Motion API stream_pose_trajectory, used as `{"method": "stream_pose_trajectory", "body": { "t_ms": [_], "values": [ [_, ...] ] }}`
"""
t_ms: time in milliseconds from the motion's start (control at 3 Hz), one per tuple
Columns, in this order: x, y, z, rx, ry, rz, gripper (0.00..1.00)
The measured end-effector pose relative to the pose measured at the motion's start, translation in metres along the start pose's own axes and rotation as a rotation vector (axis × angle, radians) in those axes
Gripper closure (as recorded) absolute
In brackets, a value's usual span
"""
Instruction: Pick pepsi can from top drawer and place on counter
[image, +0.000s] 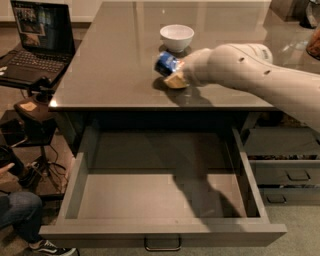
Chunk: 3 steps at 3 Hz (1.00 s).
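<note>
Fingers (175, 80) clamped on pepsi can (165, 63), low over counter (110, 65) nr bowl (176, 36), only 1 visible, top drawer (145, 200) open

Glossy counter (110, 70) under the hand (173, 73) with its shiny metal pepsi can (164, 63); matt top drawer (145, 200).

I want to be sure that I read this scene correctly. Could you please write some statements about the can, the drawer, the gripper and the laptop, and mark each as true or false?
1. The pepsi can lies on the floor of the top drawer. False: the gripper holds it over the counter.
2. The top drawer is pulled open. True.
3. The gripper is just in front of the white bowl, on the side nearer the drawer. True.
4. The laptop stands on the counter. False: it stands off the counter, to the left of it in the camera view.
</note>
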<state>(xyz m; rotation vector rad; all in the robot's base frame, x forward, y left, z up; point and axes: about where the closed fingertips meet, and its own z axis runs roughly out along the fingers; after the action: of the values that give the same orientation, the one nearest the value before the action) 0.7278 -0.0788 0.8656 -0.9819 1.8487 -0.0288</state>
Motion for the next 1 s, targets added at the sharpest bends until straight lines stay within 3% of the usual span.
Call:
{"method": "stream_pose_trajectory", "body": {
  "t_ms": [333, 1000],
  "values": [
    [0.0114, -0.0137, -0.0047, 0.026, 0.019, 0.018, 1.0],
    [0.0108, -0.013, -0.0045, 0.024, 0.018, 0.017, 0.58]
  ]
}}
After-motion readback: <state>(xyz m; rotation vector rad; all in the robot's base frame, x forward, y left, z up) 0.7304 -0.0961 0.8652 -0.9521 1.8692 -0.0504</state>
